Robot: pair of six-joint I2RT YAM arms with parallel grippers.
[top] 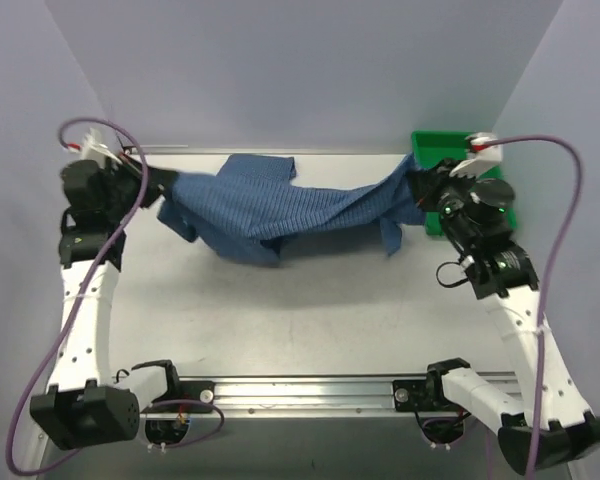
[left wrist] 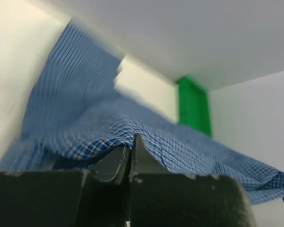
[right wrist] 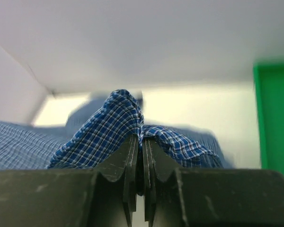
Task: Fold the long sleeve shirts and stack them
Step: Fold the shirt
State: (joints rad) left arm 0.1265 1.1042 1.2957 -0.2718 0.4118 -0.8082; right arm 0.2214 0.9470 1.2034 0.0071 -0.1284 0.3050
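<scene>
Blue checked shirt (top: 280, 205) stretches over the table (top: 310, 300) between left jaws and right jaws, both clenched on it.

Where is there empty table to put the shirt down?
The bare patch is the table between the stretched shirt and the metal rail at the near edge. It is crowded along the back, where the left claw and right claw pinch the shirt, next to the green bin.

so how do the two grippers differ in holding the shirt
The left gripper pinches the shirt at the far left; the right gripper pinches it beside the green bin. Cloth drapes over the left fingertips but bunches up above the right ones. Both are shut on it.
</scene>
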